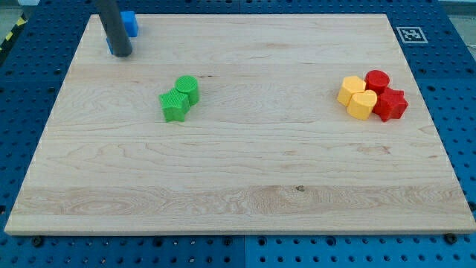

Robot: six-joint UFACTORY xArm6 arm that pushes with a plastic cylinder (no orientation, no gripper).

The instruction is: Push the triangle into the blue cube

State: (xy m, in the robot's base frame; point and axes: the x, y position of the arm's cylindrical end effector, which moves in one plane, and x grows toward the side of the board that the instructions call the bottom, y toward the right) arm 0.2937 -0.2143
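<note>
Grasping nothing, my tip (121,53) rests on the wooden board (245,193) at the view's top left, touching blue blocks (129,23) partly hidden behind the rod; their shapes cannot be told. Left of centre, a green star (174,106) touches a green cylinder (187,89). At right, two yellow blocks (357,97) touch a red cylinder (377,80) and red star (391,104).

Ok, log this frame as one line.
tip: top-left corner | blue blocks: behind rod, partly hidden | triangle: shape not discernible | contact: unclear
</note>
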